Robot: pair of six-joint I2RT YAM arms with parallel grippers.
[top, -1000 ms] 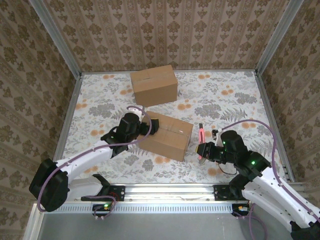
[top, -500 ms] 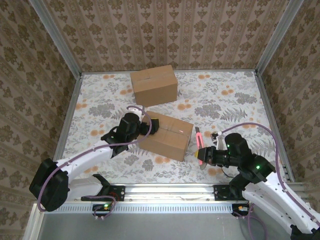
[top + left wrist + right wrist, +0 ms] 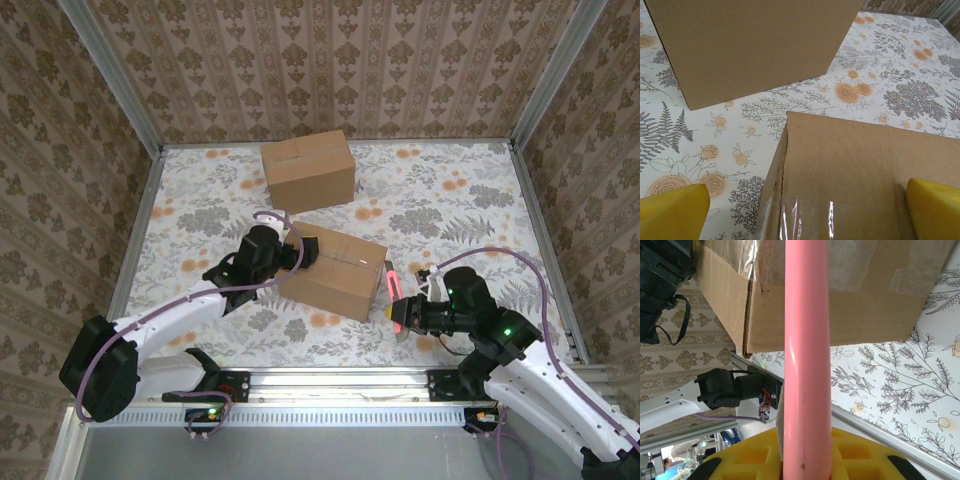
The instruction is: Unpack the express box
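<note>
Right gripper (image 3: 402,312) has swung left, clamped on a pink cutter (image 3: 387,283) whose tip now meets the near box's (image 3: 335,272) right edge. Left gripper (image 3: 297,256), spread wide, straddles that box's left corner. Clear tape (image 3: 810,220) crosses its top. Far box (image 3: 308,170) lies behind.

Floral-patterned desk (image 3: 450,200), taped near cardboard box (image 3: 335,270) lying askew around its middle, far cardboard box (image 3: 308,170) sitting toward the back edge, the two apart
</note>
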